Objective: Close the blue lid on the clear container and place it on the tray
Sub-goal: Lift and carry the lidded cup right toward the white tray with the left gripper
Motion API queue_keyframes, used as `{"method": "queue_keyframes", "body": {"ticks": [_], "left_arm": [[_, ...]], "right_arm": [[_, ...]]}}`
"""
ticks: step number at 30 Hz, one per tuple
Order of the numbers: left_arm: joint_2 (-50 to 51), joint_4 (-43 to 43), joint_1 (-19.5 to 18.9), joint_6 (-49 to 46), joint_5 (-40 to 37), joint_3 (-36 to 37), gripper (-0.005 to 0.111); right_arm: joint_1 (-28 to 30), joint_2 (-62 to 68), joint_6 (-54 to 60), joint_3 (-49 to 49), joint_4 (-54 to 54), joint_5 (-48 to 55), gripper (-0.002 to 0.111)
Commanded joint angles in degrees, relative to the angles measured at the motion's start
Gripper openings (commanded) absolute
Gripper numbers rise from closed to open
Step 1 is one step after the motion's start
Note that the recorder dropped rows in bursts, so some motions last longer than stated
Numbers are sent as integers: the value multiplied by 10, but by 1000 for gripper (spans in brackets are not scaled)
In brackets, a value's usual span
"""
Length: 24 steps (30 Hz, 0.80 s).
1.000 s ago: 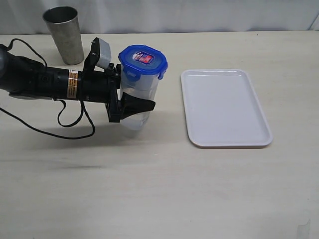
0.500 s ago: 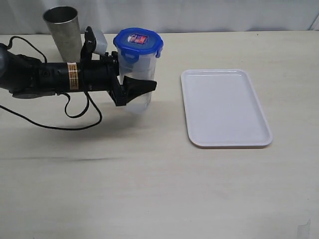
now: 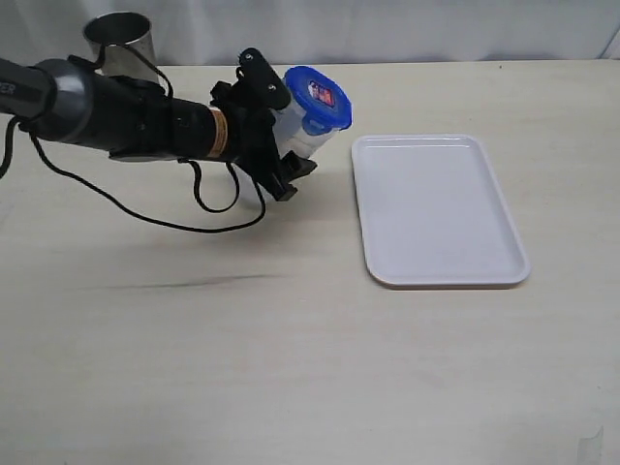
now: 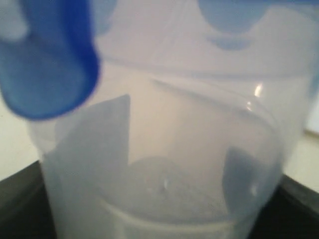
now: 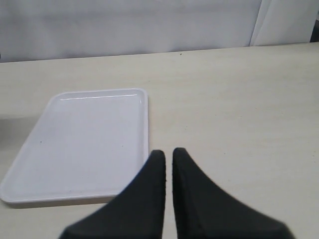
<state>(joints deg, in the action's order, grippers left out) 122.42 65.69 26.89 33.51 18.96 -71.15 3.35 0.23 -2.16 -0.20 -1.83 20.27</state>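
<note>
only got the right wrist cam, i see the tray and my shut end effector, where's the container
Observer: The left end effector grips the clear container, left of the tray, apparently lifted off the table.
Operator: lid on it
Observer: Yes, the blue lid sits on its mouth. The container is tilted, with the lid end toward the tray.
Operator: anything else out there
Observer: A steel cup stands at the far left, partly hidden behind the left arm.
</note>
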Motion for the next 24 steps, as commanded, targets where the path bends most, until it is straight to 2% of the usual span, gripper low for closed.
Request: {"method": "queue_keyframes", "body": {"ticks": [1,5,7,12,15,21,24], "left_arm": [[-9,18,28,-8,-64,-43,0],[-9,78,68,-9,-153,-74,0],[-9,137,92,-11,-193,-82,0],[-9,276,134,-21,-211,-83,0],[-9,300,152,-21,-244,-83,0],[-9,324,190,-22,-423,-83,0],[-9,343,205,-22,-473,-83,0]], "right_arm": [[4,-2,-2,2,1,-7,5],[4,-2,-2,2,1,-7,5],[4,-2,-2,2,1,-7,5],[4,-2,-2,2,1,-7,5],[4,-2,-2,2,1,-7,5],[4,-2,-2,2,1,-7,5],[4,-2,-2,2,1,-7,5]]}}
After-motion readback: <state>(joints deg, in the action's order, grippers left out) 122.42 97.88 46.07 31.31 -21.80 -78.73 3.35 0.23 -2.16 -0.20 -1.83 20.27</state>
